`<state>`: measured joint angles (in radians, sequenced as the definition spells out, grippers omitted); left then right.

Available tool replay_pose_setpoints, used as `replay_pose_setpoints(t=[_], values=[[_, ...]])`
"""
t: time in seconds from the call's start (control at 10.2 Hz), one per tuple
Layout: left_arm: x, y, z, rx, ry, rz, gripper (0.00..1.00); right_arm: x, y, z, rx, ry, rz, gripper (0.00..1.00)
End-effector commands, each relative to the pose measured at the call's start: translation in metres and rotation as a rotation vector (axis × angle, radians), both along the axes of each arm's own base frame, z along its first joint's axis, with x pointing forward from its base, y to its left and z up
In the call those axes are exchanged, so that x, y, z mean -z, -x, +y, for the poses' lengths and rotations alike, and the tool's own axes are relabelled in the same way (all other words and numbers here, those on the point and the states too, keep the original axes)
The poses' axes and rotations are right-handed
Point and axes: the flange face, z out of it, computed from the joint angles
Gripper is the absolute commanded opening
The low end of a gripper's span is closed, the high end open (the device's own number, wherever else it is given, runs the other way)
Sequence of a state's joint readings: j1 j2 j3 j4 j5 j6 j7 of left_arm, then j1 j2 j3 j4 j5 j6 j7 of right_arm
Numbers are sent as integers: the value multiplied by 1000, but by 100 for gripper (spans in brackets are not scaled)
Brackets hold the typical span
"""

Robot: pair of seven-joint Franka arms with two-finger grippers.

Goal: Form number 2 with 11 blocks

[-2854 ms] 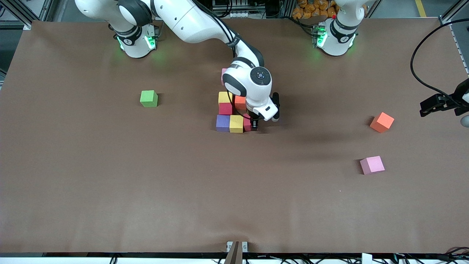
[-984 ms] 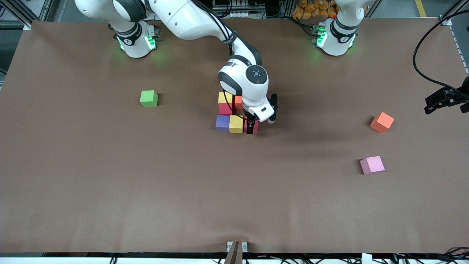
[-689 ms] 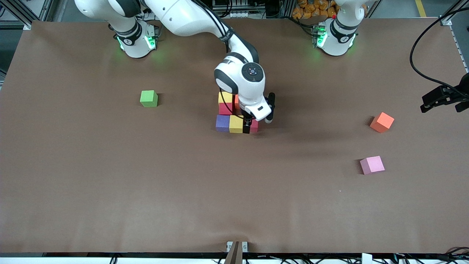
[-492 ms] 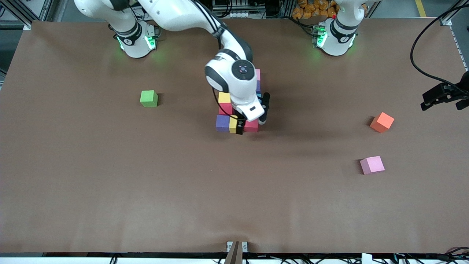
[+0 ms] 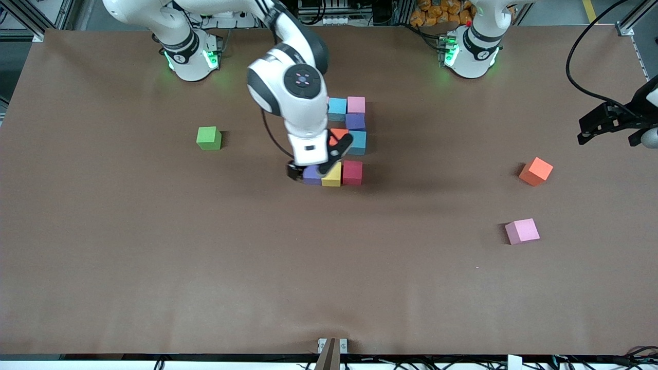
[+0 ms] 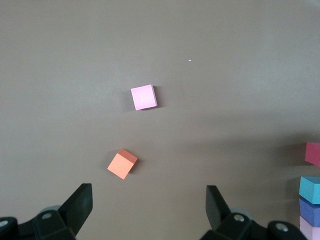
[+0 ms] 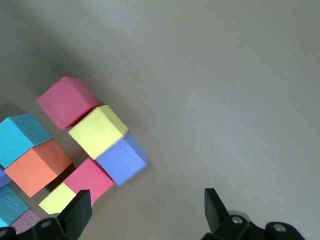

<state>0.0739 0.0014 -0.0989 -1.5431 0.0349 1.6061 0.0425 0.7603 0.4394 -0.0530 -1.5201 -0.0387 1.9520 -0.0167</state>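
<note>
Right wrist view shows the right gripper (image 7: pixel 145 212) with fingers spread wide and empty, hanging over the purple cube (image 5: pixel 311 175) at the near row of the number 2 (image 5: pixel 339 141), which sits mid-table with yellow cube (image 5: pixel 332 174) and red cube (image 5: pixel 352 172) beside it. The left gripper (image 6: pixel 148 210), jaws also apart and holding nothing, waits over the left arm's end of the table, where a loose orange cube (image 5: pixel 535 171) and pink cube (image 5: pixel 522 230) lie; a green cube (image 5: pixel 208 137) sits toward the right arm's end.
</note>
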Motion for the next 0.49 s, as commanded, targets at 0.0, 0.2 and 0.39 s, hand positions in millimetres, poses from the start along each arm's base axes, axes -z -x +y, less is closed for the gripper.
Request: replay_pose_setpoints(t=[0.0,0.2,0.39], values=[[-10,10,3,8,20,-2,100,-36,-25,-75,266,-3,-3,100],[-12,10,-1,11,20,-5,100,-69,-63,-170,450,-31,-24,100],[-12,11,-2,13,22,3,100,-104,-80,-250,575,-53,-49,100]])
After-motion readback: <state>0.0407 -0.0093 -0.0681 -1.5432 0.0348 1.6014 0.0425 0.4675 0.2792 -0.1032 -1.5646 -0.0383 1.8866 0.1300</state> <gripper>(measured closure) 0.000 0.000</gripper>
